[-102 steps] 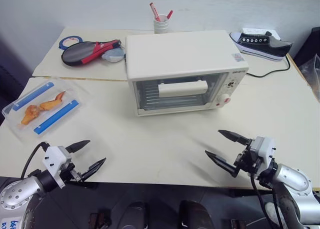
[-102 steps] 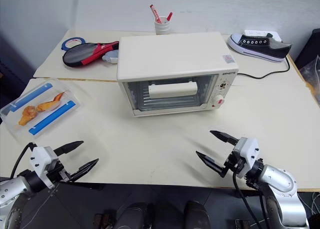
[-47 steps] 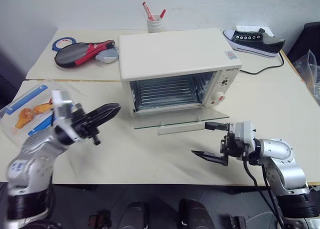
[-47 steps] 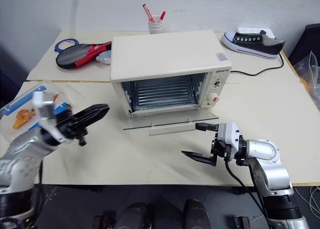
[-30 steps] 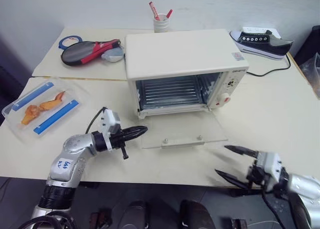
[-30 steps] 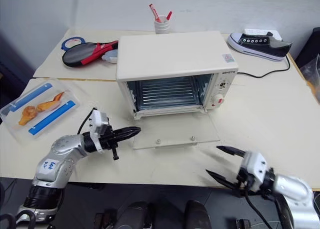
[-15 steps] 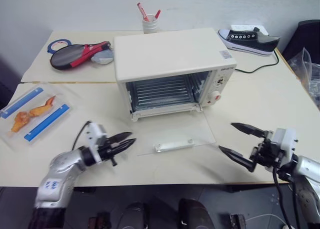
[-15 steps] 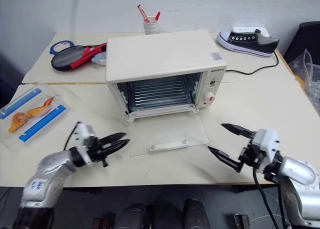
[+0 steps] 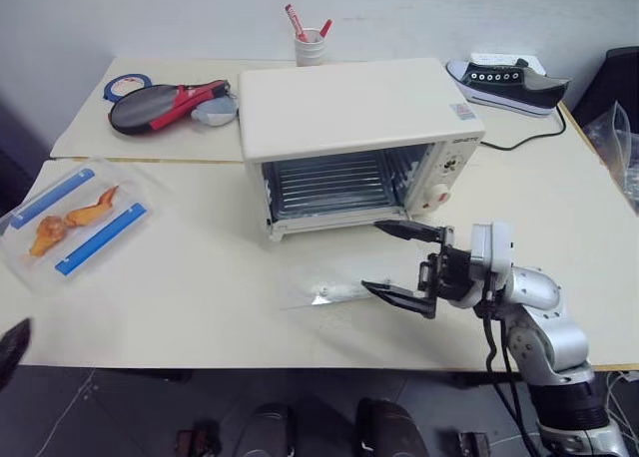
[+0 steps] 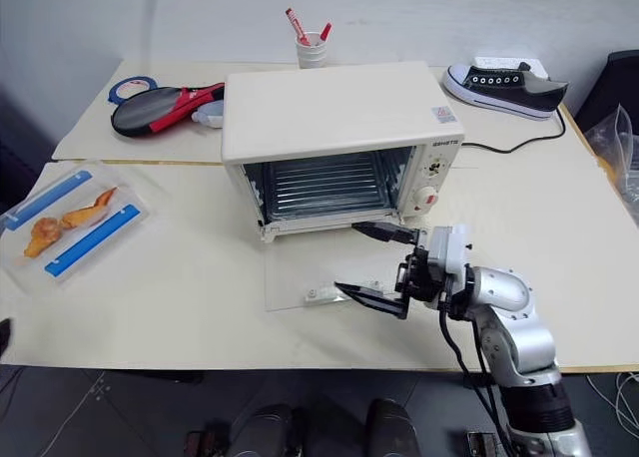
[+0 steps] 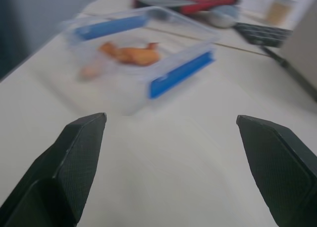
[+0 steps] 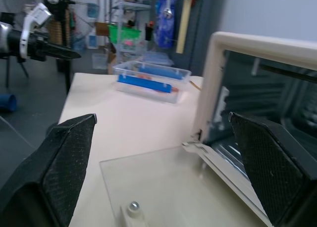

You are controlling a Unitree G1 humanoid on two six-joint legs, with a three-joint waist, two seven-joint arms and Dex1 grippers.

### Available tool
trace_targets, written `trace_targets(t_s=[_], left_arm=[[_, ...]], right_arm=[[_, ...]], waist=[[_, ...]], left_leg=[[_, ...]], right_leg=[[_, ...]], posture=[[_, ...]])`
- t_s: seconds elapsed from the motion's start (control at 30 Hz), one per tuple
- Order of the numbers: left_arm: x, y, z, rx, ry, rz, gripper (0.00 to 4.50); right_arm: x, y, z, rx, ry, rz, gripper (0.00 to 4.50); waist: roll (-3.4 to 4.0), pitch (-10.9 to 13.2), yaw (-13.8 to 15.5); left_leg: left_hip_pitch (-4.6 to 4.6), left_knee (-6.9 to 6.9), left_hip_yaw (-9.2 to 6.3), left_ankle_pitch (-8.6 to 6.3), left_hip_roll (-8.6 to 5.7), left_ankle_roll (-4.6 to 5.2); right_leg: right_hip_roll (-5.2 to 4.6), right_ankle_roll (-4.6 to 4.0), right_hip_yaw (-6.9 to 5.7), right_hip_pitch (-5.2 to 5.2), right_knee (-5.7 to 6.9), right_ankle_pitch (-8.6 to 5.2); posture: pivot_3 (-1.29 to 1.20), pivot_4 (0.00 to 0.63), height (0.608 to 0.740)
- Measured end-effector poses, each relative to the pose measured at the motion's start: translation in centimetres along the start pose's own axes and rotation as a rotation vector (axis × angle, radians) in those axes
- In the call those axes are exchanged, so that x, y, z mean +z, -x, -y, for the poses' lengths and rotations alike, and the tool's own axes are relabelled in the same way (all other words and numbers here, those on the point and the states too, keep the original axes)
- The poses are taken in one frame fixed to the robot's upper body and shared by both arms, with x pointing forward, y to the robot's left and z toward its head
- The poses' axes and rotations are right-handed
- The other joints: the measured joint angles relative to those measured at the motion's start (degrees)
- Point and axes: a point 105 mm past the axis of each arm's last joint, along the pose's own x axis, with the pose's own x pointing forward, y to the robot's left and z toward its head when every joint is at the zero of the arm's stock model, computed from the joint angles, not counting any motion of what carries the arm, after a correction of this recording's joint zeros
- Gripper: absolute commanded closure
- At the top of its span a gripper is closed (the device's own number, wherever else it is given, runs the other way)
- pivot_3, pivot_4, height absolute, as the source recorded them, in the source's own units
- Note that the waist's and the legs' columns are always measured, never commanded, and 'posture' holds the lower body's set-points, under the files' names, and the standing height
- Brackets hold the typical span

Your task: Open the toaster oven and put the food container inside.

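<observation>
A: While the toaster oven (image 9: pixel 359 143) sits mid-table (image 9: pixel 200 307), its glass door (image 10: pixel 324 272) is dropped flat on the table in front; wire rack visible inside; right gripper (image 9: pixel 401 259) hovers over the door's right side, pointing left, fingers (image 9: pixel 409 230) spread wide, nothing between them.

B: Food container (image 9: pixel 70 218)?

A: Far left on the table, well apart from the oven; lid on, two blue clips, orange fried pieces inside; nothing touching it.

B: Left gripper?

A: In the left wrist view, left gripper (image 11: pixel 173 138) has fingers (image 11: pixel 81 147) spread wide, empty; container lies ahead of them, not touching; in the right wrist view it shows off past the table's far edge.

B: Other stuff?

A: Paddle (image 9: pixel 165 103) and tape roll (image 9: pixel 125 83) back left; cup of pens (image 9: pixel 312 43) behind the oven; sneaker (image 9: pixel 509 80) back right, black cable (image 9: pixel 529 138) beside it.
</observation>
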Motion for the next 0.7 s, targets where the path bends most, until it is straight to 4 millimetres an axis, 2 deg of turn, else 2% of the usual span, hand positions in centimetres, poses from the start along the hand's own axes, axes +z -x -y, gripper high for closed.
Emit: trace_targets(t_s=[0.1,0.27,0.47,0.57,0.7], left_arm=[[0.8,-0.8,-0.6,0.050,0.070,-0.008,0.03],[5.6,-5.6,0.4,0.042,0.037,-0.051,0.03],[8.2,-9.2,-2.5,0.267,0.122,-0.199,0.03],[8.3,-10.8,-2.3,0.292,0.144,-0.262,0.03],[6.5,-13.2,-1.7,0.292,0.217,-0.356,0.03]], right_arm=[[-0.1,0.0,-0.1,0.007,0.028,0.000,0.00],[-0.4,0.4,-0.1,0.000,0.027,-0.009,0.00],[-0.6,1.2,0.0,-0.020,0.025,-0.039,0.00],[-0.7,1.3,-0.1,-0.027,0.021,-0.044,0.00],[-1.0,1.4,-0.2,-0.050,0.015,-0.053,0.00]], waist=[[-0.21,-0.1,0.4],[-0.58,-0.3,0.4],[-0.69,-0.4,-1.1],[-0.70,-0.4,-1.6],[-0.75,-0.4,-2.1]], left_leg=[[-0.03,0.01,-0.03,0.00,0.10,-0.10],[0.05,0.02,0.02,0.05,0.15,-0.25],[-0.14,-0.21,0.54,0.09,0.18,-0.37],[-0.08,-0.23,0.85,0.09,0.22,-0.37],[-0.07,-0.22,1.01,0.09,0.23,-0.37]], right_leg=[[0.05,-0.03,0.02,0.00,0.18,-0.02],[0.10,-0.17,0.08,-0.09,0.31,-0.06],[0.47,-0.20,-0.21,-0.74,0.81,-0.08],[0.47,-0.20,-0.28,-0.82,0.81,-0.08],[0.45,-0.20,-0.32,-0.89,0.85,-0.08]], posture=[[0.00,0.150,0.740],[0.00,0.150,0.740],[0.00,0.150,0.740],[0.00,0.150,0.740],[0.00,0.150,0.740]])
